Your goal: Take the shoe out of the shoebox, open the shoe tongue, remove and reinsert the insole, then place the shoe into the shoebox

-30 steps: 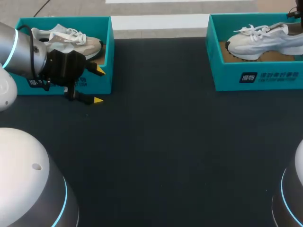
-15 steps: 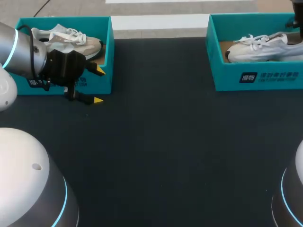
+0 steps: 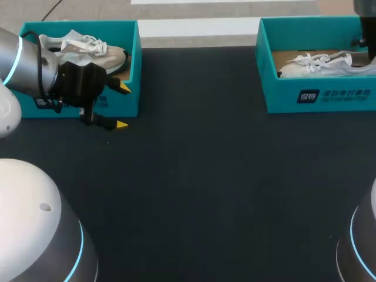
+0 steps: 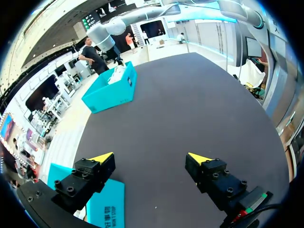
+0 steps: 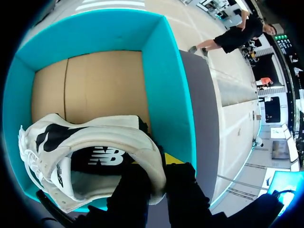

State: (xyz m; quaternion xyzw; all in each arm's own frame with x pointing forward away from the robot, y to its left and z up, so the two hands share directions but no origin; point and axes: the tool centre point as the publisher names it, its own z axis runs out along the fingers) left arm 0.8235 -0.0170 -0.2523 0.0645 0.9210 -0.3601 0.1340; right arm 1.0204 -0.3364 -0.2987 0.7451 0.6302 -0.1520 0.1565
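Note:
A white shoe (image 3: pixel 320 63) lies low inside the right teal shoebox (image 3: pixel 317 97) at the table's far right. In the right wrist view my right gripper (image 5: pixel 159 164) is shut on the heel collar of this shoe (image 5: pixel 95 142), which is upright over the box's cardboard floor (image 5: pixel 95 85). My right arm (image 3: pixel 367 29) comes down at the box's far right end. A second white shoe (image 3: pixel 82 50) rests in the left teal shoebox (image 3: pixel 132 64). My left gripper (image 3: pixel 122 106) stands open at that box's front right corner, holding nothing.
In the left wrist view the open left gripper (image 4: pixel 151 157) looks across the dark table mat (image 4: pixel 190 109) to the right shoebox (image 4: pixel 110 88). A corner of the left shoebox (image 4: pixel 107 209) lies under one finger.
The right shoe has dropped from above the box rim down into the right shoebox, and the right arm has come into view over it. The left arm has not moved.

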